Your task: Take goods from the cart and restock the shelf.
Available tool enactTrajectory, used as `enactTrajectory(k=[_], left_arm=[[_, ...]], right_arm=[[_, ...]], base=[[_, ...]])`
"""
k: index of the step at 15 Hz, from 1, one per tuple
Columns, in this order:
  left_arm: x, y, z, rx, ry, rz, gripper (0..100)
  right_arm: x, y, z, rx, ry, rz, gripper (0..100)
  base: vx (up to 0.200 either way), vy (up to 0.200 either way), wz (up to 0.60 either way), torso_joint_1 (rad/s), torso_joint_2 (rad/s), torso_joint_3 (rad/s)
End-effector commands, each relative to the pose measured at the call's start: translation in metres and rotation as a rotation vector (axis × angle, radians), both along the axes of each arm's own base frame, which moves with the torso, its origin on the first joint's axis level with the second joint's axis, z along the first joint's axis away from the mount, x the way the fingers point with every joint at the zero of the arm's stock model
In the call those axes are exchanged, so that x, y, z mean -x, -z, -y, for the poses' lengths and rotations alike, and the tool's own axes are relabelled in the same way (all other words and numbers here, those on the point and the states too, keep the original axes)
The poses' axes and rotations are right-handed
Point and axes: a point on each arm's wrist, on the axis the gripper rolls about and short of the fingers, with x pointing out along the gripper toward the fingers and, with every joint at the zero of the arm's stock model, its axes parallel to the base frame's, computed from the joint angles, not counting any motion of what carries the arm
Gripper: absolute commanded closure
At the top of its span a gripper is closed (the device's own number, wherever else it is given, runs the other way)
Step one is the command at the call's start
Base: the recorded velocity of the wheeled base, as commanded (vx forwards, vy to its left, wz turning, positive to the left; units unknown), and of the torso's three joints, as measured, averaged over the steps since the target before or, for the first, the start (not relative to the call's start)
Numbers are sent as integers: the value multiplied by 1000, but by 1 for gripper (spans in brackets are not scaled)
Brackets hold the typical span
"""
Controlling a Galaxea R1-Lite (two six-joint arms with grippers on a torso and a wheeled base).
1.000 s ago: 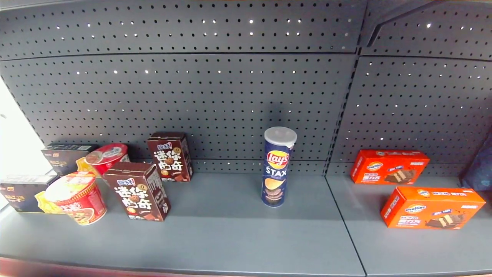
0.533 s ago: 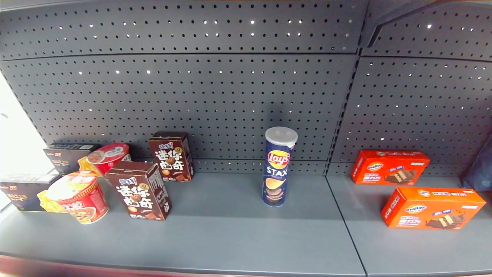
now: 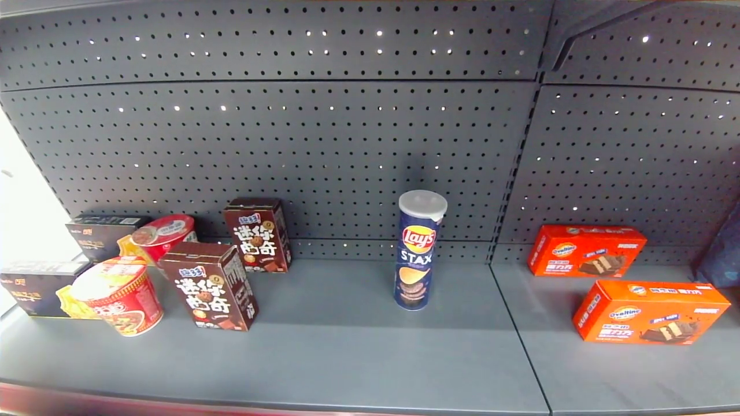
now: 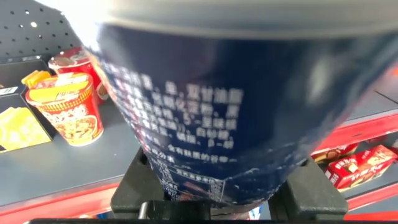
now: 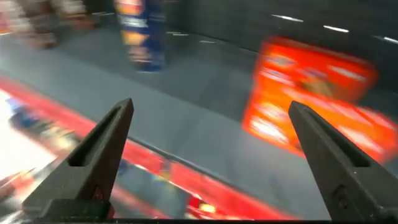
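While the left gripper (image 4: pixel 221 190) is clamped on a dark blue can (image 4: pixel 236 106), its two black fingers (image 4: pixel 138 186) press against opposite sides of the can's lower body. The can sits between them, close against the wrist camera.

Ahead of this gripper, beyond the held can, lies the grey shelf (image 4: pixel 62 168) with its red front edge (image 4: pixel 56 202). On the deck ahead of the gripper stand:
- a red-and-yellow noodle cup (image 4: pixel 65 109);
- a second noodle cup (image 4: pixel 73 61), farther from the gripper than the first;
- a black box with a yellow panel (image 4: pixel 18 127), just beside the nearer cup.

Small red packs (image 4: pixel 354 171) lie on a lower tier, under the red front edge.

The right gripper (image 5: pixel 211 109) is spread wide, with nothing between its fingers (image 5: pixel 99 155). The red front edge lies below and ahead of it. Farther ahead, well apart from the gripper, a standing chip can (image 5: pixel 140 34) is upright on the deck. An orange box (image 5: pixel 311 93) lies nearer to the gripper, ahead of one finger.

In the head view, the standing chip can is near the middle of the shelf, close to the perforated back panel (image 3: pixel 289 144). To the robot's left of it stand a front brown box (image 3: pixel 209 286) and a rear brown box (image 3: pixel 258 234), with the noodle cups beyond them. To the robot's right lies the orange box, with a rear orange box (image 3: pixel 585 250) behind it; the two are apart.
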Motion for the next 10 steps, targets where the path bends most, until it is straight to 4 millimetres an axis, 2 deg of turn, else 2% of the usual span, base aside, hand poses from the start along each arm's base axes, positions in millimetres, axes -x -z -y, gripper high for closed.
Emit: enactTrajectory(k=[1,2,3,4,5,6,7,8,10], left_arm=[[-3,-2,0,0,1,-19,100],[-5,-2,0,-1,1,-27,100],[-4,-2,0,-1,1,-24,100],[-4,-5,0,1,1,-18,100],[-4,-5,0,9,2,-19,100],[-4,-5,0,20,2,-25,100],[-4,-5,0,20,2,-23,100],[-4,-5,0,20,2,-23,100],[-4,-5,0,20,2,-22,100]], right_arm=[[-58,-17,-33,26,-189,-130,0],[-81,-24,-46,-11,-270,-116,0],[-89,-26,-50,-19,-299,-104,0],[-113,-30,-62,-20,-334,-109,0],[-127,-35,-69,-21,-345,-110,0],[-144,-35,-77,-13,-356,-127,0],[-152,-33,-80,-11,-378,-135,0],[-172,-29,-85,1,-450,-117,0],[-188,-22,-89,22,-531,-87,0]], base=[[0,0,0,0,0,0],[0,0,0,0,0,0],[0,0,0,0,0,0],[0,0,0,0,0,0],[0,0,0,0,0,0],[0,0,0,0,0,0],[0,0,0,0,0,0],[0,0,0,0,0,0],[0,0,0,0,0,0]])
